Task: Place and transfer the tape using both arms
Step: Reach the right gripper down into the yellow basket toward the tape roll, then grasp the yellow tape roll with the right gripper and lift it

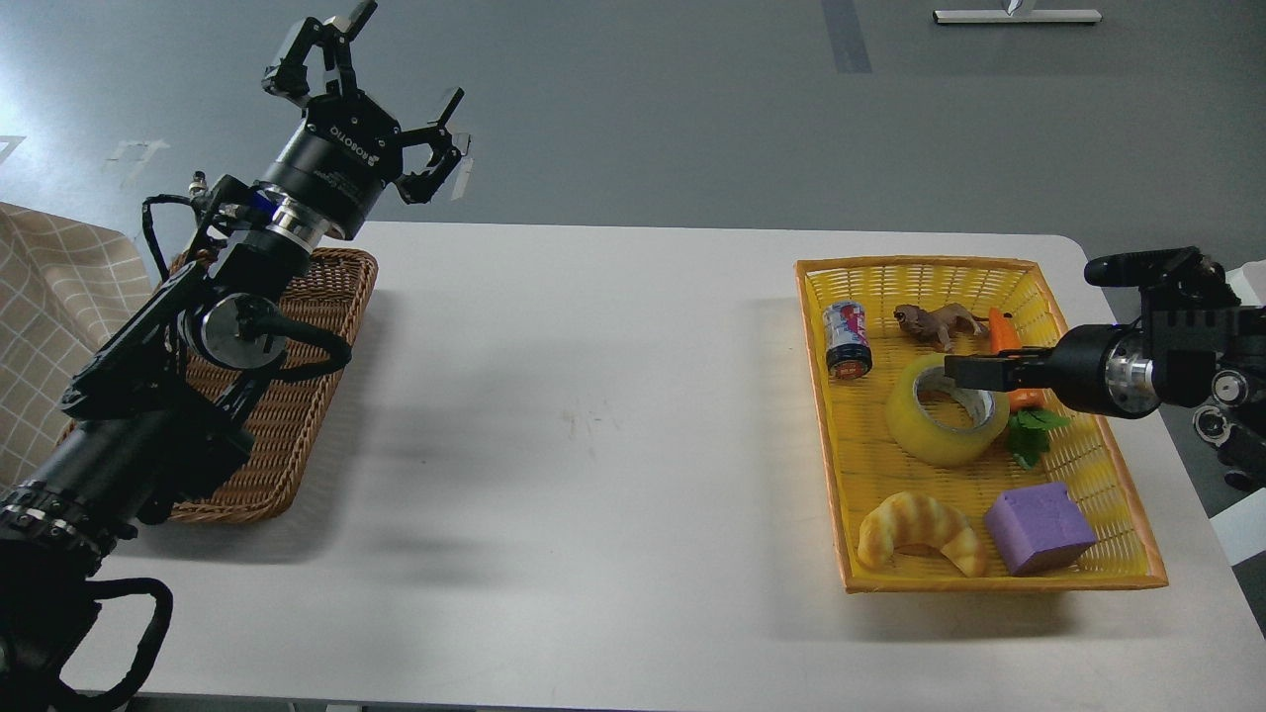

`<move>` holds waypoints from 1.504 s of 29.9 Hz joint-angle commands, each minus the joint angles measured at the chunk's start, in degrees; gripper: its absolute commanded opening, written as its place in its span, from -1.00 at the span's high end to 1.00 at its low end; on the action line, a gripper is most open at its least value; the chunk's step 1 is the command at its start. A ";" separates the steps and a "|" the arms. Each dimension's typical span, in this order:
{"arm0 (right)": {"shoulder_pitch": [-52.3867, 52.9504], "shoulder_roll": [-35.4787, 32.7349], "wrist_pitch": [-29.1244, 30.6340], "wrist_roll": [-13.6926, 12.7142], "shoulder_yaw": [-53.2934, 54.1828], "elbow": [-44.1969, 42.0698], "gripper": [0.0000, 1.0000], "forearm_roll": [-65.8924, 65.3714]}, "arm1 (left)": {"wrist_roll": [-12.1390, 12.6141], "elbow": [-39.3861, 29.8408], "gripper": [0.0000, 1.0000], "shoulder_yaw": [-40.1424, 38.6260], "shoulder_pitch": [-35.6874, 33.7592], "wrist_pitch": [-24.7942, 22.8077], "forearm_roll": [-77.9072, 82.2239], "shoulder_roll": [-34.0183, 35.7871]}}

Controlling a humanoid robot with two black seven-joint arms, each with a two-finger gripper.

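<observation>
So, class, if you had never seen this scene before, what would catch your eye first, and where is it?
The bright yellow basket at the table's right stands out, with the tape, a croissant and a purple block in it. The right gripper reaches over the tape's rim. At far left, the left gripper hangs open, raised above a brown wicker tray.

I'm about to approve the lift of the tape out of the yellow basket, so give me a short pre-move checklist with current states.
1. Right gripper at the tape: ok, tip over the core.
2. Grip closed on the tape: cannot tell, seen end-on.
3. Tape free of neighbours: ok, can and croissant apart; carrot close.
4. Left gripper open, ready to receive: ok.
5. Wicker basket free: cannot tell, left arm covers it.
</observation>
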 commanded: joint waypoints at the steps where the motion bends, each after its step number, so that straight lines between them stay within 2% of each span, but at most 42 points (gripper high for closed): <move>1: -0.22 0.89 -0.01 -0.08 -0.11 -0.28 -0.98 -3.55 | 0.00 0.00 -0.96 0.00 -0.11 0.00 -0.08 -0.01; 13: -0.31 3.36 -0.01 -0.17 -0.20 -2.92 -0.92 -5.32 | 0.00 0.00 -0.96 0.00 0.07 0.00 -0.08 -0.01; 17: 0.05 5.11 -0.01 -0.17 -1.25 -3.80 -0.77 -9.53 | 0.00 0.00 -0.96 0.00 -0.02 0.00 -0.08 -0.10; 27: 0.22 6.70 -0.01 -0.17 -1.87 -4.94 -0.55 -9.98 | 0.00 0.00 -0.96 0.00 0.07 0.00 -0.08 0.16; 30: 0.40 6.70 -0.01 -0.17 -3.27 -4.94 -0.29 -10.06 | 0.00 0.00 -0.96 0.00 0.16 0.00 -0.08 0.34; 32: 0.48 6.70 -0.01 -0.17 -3.71 -5.03 -0.19 -9.98 | 0.00 0.00 -0.96 0.00 0.07 0.00 -0.08 0.34; 34: 0.48 6.70 -0.01 -0.17 -3.80 -5.03 -0.18 -9.98 | 0.00 0.00 -0.96 0.00 0.07 0.00 -0.08 0.34; 37: 0.40 6.78 -0.01 -0.17 -3.89 -5.03 0.05 -10.06 | 0.00 0.09 -0.96 0.00 0.07 0.00 -0.08 0.25; 39: 0.49 6.70 -0.01 -0.17 -4.50 -5.03 0.31 -10.06 | 0.00 0.00 -0.96 0.00 0.16 0.00 -0.08 0.25; 41: 1.10 6.61 -0.01 -0.17 -5.47 -4.94 0.73 -9.98 | 0.00 0.09 -0.96 0.00 0.07 0.00 -0.08 0.25; 42: 1.88 6.44 -0.01 -0.17 -6.26 -4.94 1.00 -9.98 | 0.00 0.09 -0.96 0.00 -0.02 0.00 -0.08 0.25; 45: 4.16 6.08 -0.01 -0.09 -8.54 -4.50 1.00 -9.71 | 0.00 0.09 -0.96 0.00 -0.11 0.00 0.00 0.25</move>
